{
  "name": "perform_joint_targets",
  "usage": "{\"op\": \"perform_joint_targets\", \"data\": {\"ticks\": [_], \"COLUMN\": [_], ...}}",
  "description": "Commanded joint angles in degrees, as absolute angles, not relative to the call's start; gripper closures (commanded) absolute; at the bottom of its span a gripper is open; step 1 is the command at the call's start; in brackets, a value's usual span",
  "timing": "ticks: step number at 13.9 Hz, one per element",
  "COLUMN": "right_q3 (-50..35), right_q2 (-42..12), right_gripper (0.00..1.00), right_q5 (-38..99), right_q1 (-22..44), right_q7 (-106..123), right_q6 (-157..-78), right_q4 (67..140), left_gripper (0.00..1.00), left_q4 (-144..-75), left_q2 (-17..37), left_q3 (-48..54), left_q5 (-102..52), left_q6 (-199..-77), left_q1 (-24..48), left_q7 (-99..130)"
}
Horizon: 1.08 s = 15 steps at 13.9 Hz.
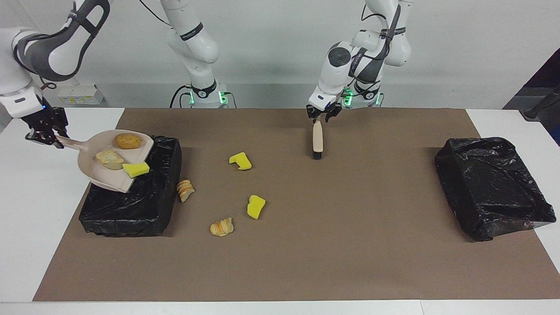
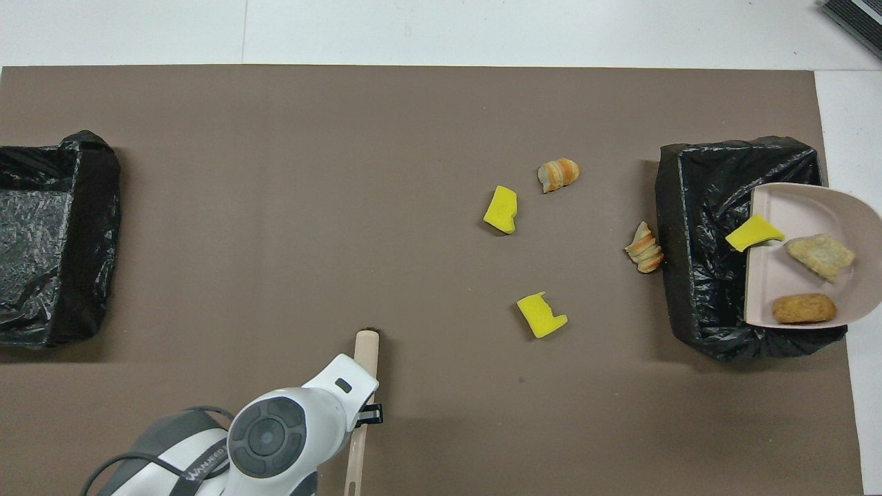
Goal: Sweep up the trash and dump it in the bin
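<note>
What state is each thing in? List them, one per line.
dustpan: tilted over lined bin, three trash bits inside.
right end effector: shut on dustpan handle.
brush: bristles on mat, left end effector at its handle.
loose bits: four on mat.
other bin: open.
</note>
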State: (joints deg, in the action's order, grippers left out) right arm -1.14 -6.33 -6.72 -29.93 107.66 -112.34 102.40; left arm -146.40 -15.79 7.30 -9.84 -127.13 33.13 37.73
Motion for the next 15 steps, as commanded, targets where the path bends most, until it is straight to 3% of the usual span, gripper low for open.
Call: {"op": "perform_joint_targets", "data": {"ticks": [1,4,10,15], "right_q3": [-1.41,-1.41,-1.49,-1.84], "right_q2": [-5.97,-5.80,-3.70,-0.01], "right_gripper": [1.00,1.00,1.00,1.00], "right_q5": [-13.17,-20.45,-37.06,-44.81], "right_q1": [-25.59,-19.45,-11.44,-8.26], "right_q7": [98.29,90.90,85.44,85.78], "right_q6": [-113.73,-113.56,-111.98,-107.41], "right_q4": [103.62,103.62,103.62,101.79], "left_gripper": [0.00,0.00,0.00,0.00], "left_q4": [-140.21,-132.92,-111.13,-103.73], "left_q2": [-12.49,-8.63,3.59,2.29], "left_q3": [7.47,7.47,7.12,6.77], "left_q5": [-8.26,-8.26,-4.40,-4.31], "left_q6": [-125.60,-123.06,-112.35,-104.28], "left_q1": [27.71,21.82,12.15,3.87], "left_q7": [34.99,28.93,22.86,9.94]}}
